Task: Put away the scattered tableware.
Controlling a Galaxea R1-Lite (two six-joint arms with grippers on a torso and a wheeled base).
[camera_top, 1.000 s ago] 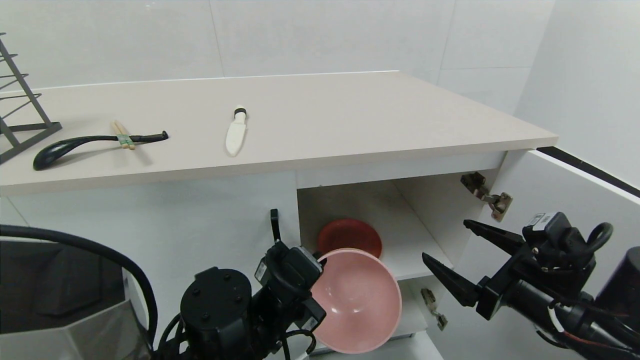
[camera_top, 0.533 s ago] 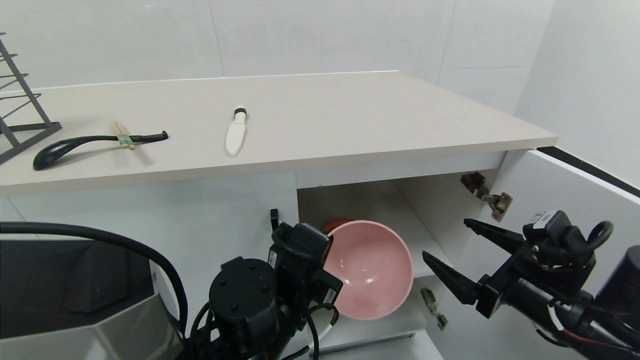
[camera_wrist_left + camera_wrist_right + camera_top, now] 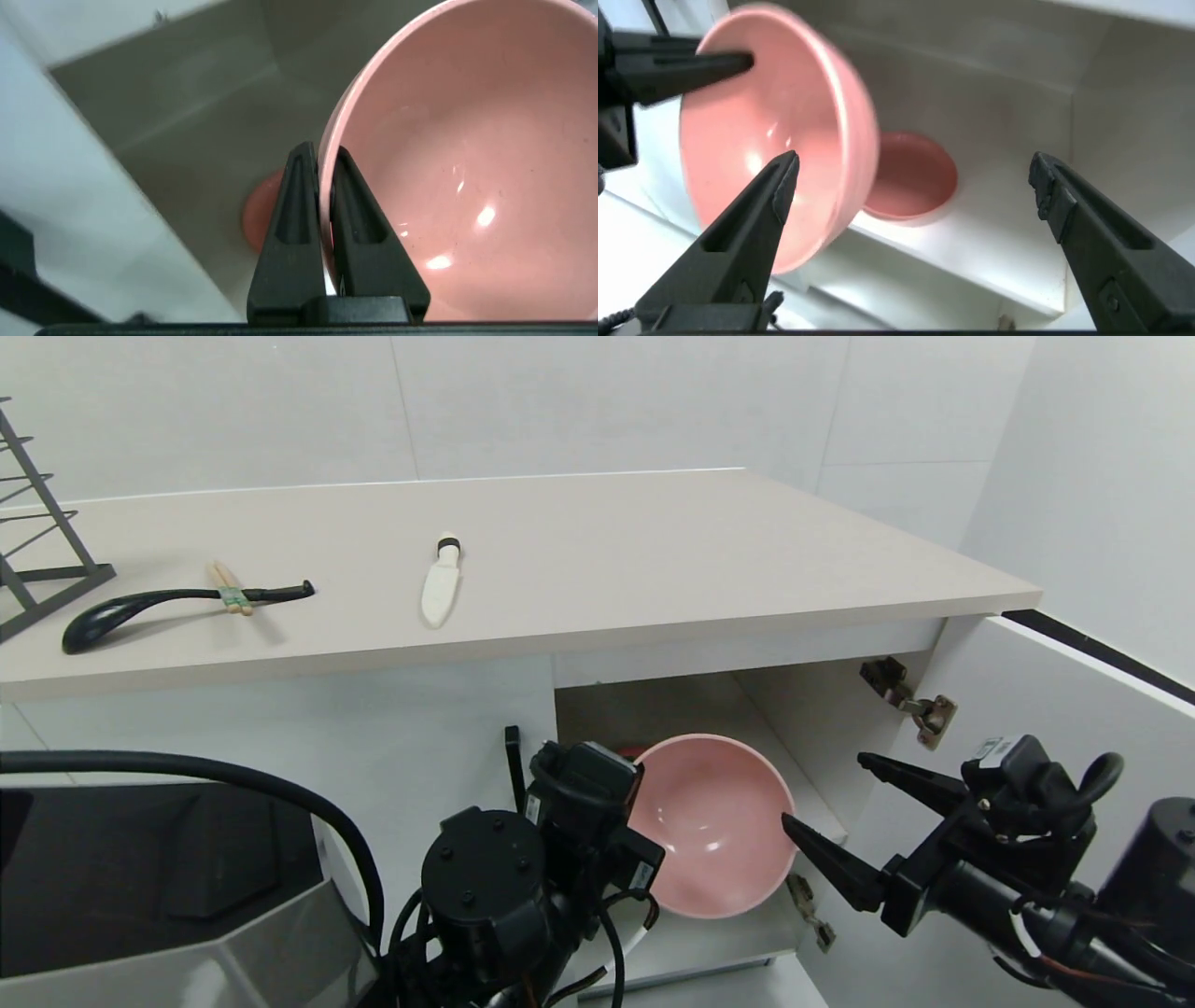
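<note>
The step in hand looks like stowing the bowl (image 3: 714, 821) in the cupboard. The left claw (image 3: 318, 163) pinches its rim, one finger inside and one outside, and holds it tilted on edge just ahead of itself at the cupboard's mouth. The plate (image 3: 910, 177) lies flat on the shelf (image 3: 1008, 233), beyond the claw and lower.

To do this well, the left claw should probably carry the bowl further in and turn the wrist until the base faces down. It should then part its fingers only once the right claw has gripped the rim, so that the right claw can lower the bowl onto the plate or the bare shelf beside it. The thin rim grip gives little hold against twisting, so a slow, level move seems wise. The right claw (image 3: 825, 789) is spread wide and empty, just beside the bowl's rim, and should take hold of it.

The bowl is pale pink, round and deep, smooth and glossy inside with small highlights, and holds nothing.
</note>
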